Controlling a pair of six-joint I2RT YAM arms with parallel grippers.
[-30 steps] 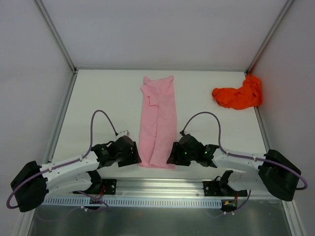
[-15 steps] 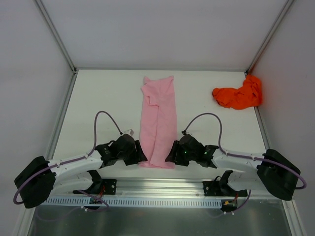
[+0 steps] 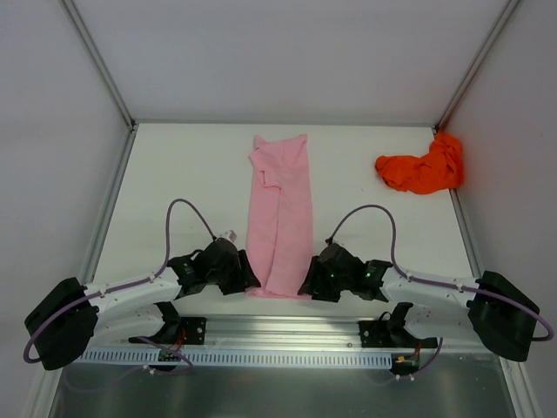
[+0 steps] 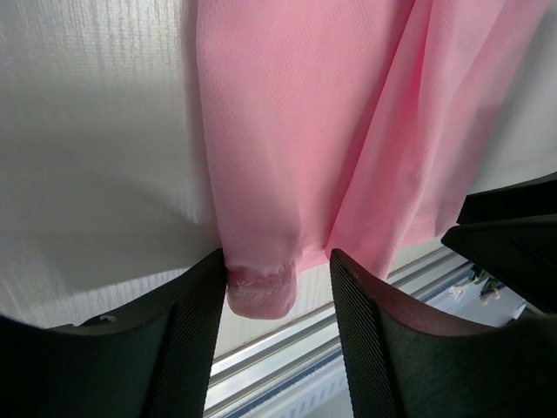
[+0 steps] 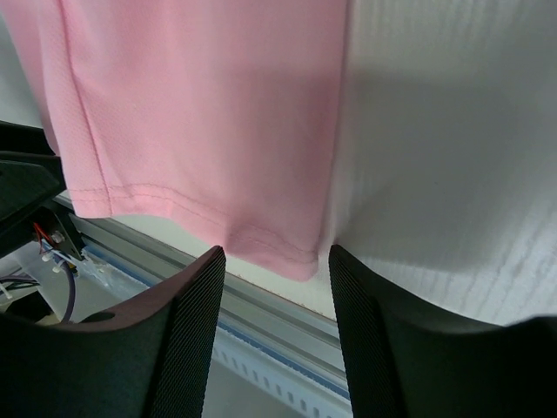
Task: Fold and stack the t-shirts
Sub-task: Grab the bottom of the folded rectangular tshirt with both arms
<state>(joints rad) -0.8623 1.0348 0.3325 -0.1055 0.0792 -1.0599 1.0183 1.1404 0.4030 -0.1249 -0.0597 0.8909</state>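
Observation:
The pale pink t-shirt lies folded into a long narrow strip down the middle of the table, hem toward me. My left gripper is open at its near left corner; in the left wrist view that pink corner sits between the jaws, against the left finger. My right gripper is open at the near right corner; in the right wrist view the hem corner lies between the jaws. The orange-red t-shirt lies crumpled at the far right.
A metal rail runs along the table's near edge just behind both grippers. Grey walls close the table at the left, back and right. The orange-red shirt lies against the right wall.
The left gripper has moved right up to the shirt's near left corner. The right gripper has shifted slightly toward the near edge at the right corner. The shirts have not moved.

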